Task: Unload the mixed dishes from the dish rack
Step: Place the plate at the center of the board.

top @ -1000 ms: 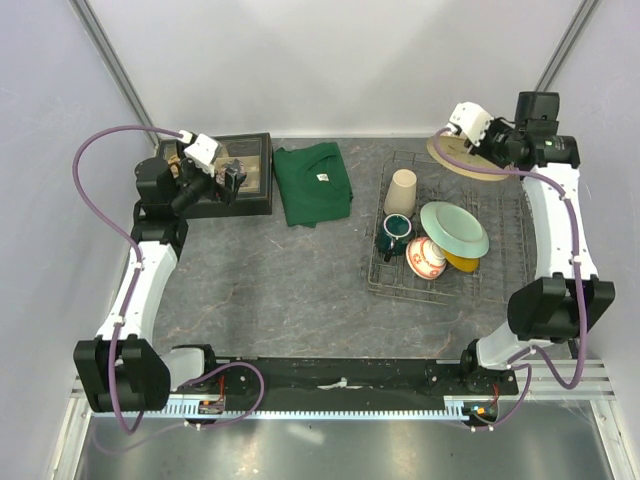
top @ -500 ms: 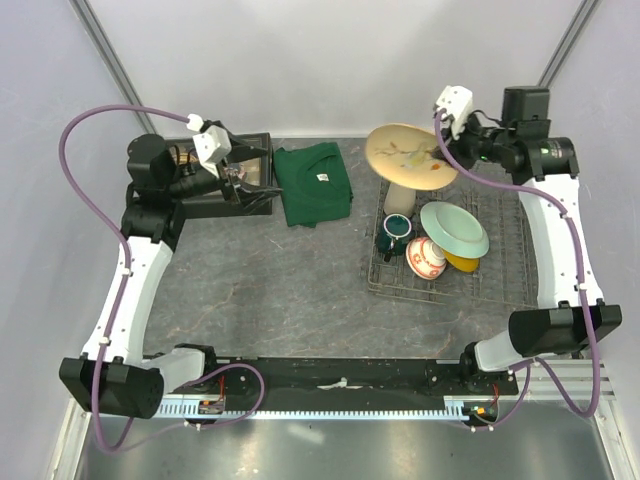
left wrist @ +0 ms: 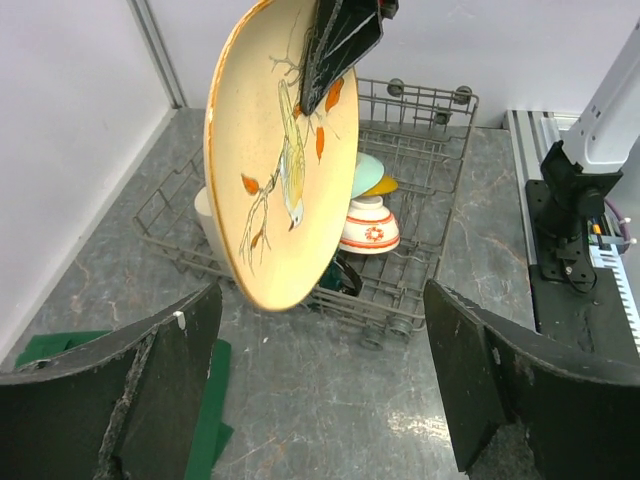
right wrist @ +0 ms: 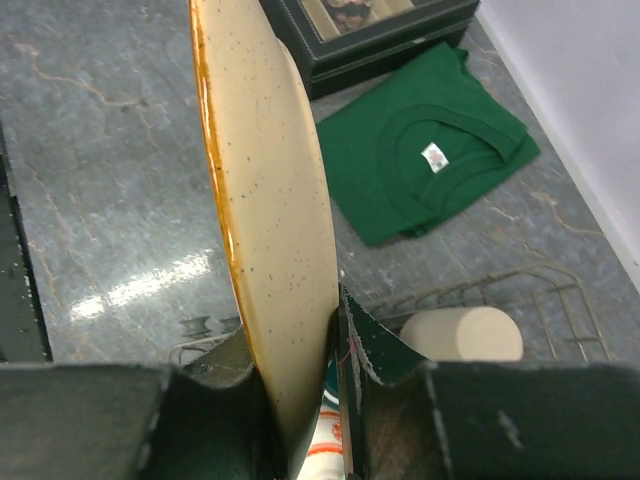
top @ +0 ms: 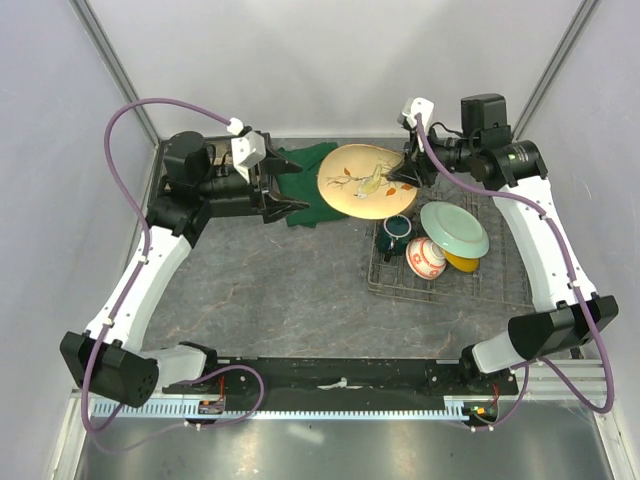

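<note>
My right gripper is shut on the rim of the cream plate, which has a painted bird, and holds it in the air, tilted on edge, over the left end of the dish rack. In the right wrist view the plate stands edge-on between the jaws. My left gripper is open and empty, just left of the plate and facing it. In the rack are the dark green mug, the red-and-white bowl, the pale green plate, the yellow plate and the beige tumbler.
A folded green cloth lies on the table behind the two grippers. A black compartmented tray stands beyond it at the back left. Grey walls close in the back and both sides.
My right gripper has lifted the cream plate from over the back of the rack and carried it left. My left gripper has swung right from over the black tray toward the plate.
</note>
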`<state>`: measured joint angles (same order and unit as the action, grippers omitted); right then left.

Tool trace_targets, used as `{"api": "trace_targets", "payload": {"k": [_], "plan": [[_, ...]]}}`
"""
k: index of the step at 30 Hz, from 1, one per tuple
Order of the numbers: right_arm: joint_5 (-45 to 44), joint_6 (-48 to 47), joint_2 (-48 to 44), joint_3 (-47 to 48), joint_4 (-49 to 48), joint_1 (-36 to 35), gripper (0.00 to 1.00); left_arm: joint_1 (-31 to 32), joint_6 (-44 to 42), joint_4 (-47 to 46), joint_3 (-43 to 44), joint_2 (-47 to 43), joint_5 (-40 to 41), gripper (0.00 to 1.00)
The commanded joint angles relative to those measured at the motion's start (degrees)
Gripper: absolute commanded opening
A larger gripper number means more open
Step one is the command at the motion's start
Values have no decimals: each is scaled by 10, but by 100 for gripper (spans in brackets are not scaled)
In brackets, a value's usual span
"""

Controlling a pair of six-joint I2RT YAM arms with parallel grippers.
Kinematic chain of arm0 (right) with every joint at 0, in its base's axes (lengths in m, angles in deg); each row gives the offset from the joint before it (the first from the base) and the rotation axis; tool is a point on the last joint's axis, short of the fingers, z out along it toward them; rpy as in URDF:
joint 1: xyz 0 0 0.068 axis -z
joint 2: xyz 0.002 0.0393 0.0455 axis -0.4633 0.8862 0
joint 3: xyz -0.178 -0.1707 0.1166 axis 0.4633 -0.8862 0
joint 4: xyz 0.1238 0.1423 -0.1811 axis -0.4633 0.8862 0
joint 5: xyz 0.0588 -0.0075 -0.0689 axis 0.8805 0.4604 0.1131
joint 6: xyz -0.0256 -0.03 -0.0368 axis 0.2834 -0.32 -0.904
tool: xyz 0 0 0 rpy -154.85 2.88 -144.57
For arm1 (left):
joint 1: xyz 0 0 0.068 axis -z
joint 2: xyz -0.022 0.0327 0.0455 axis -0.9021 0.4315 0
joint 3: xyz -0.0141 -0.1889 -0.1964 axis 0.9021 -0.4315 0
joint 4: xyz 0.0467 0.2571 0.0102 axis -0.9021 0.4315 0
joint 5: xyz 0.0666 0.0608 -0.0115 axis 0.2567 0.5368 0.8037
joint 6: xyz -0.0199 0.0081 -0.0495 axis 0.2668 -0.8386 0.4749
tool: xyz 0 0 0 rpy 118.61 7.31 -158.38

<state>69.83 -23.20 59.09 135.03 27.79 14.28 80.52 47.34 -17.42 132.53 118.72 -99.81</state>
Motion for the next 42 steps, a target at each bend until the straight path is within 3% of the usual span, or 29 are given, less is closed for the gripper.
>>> {"api": "trace_targets", "payload": {"k": [1,11,16,18,23,26,27,32,33,34,42], "plan": [[71,42,-12,2,-93,-26,0,24,-22,1,24,15,47,88],[111,95,-22,-12,-131,-50,0,56,-9,-16,32,40,113,88],[134,128,-30,-18,-157,-53,0,67,-6,-17,27,47,110,80],[137,134,-34,-20,-161,-54,0,69,-5,-16,26,48,109,67],[141,145,-43,-39,-180,-58,0,74,6,-27,20,52,99,52],[141,151,-50,-48,-190,-60,0,77,13,-30,17,55,92,35],[141,153,-51,-50,-192,-60,0,78,14,-31,14,55,90,21],[141,160,-53,-53,-199,-61,0,84,16,-29,0,48,84,2],[138,161,-52,-54,-200,-60,1,84,15,-30,-2,46,83,2],[135,162,-53,-55,-201,-61,3,84,15,-30,-4,44,82,2],[106,155,-66,-82,-200,-61,49,80,6,5,-22,31,127,2]]}}
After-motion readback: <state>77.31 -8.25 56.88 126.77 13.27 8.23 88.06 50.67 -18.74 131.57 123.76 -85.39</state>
